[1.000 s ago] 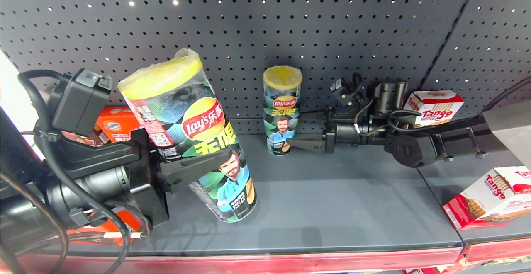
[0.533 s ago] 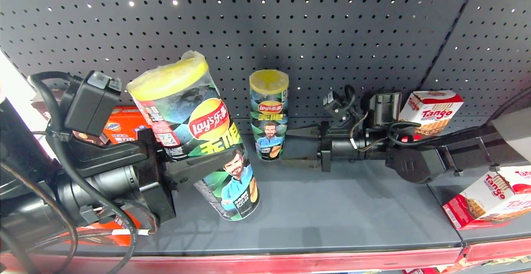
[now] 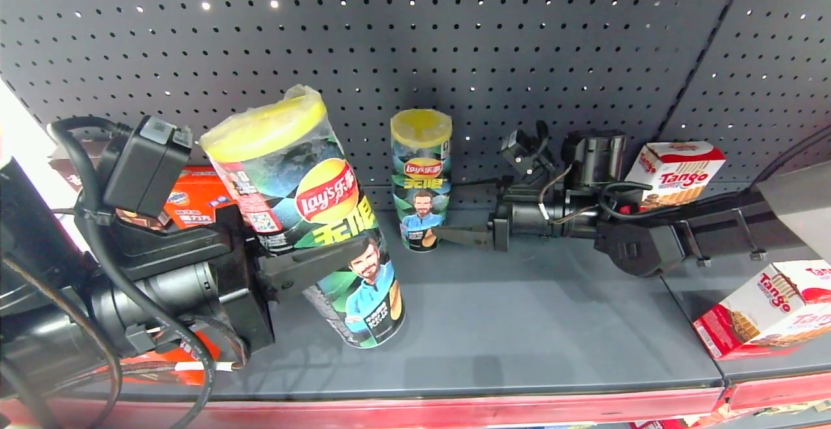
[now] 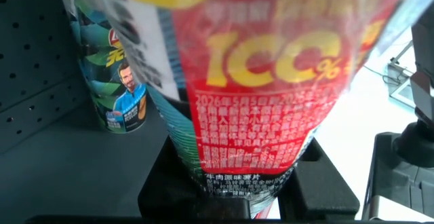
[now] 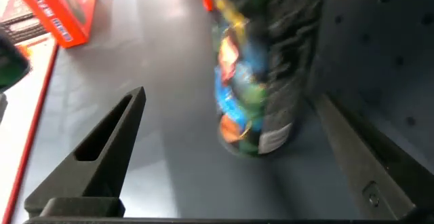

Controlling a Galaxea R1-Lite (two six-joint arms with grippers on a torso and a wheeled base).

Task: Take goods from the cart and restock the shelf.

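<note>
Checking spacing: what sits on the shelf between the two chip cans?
Nothing; the head view shows bare shelf between the tilted can and the upright can.

The near chip can (image 3: 311,215) hides the far finger of the left gripper (image 3: 321,254); from the head view, the front finger crosses its label and covers part of the print. Up close in the left wrist view, that can (image 4: 264,102) runs off the edge at the lid and its lettering is mostly readable. In the right wrist view the far chip can (image 5: 258,81) is a blur with its top cut off. The orange boxes (image 3: 193,198) sit mostly behind the left arm. The wafer box (image 3: 772,309) at the right is clipped by the edge.
</note>
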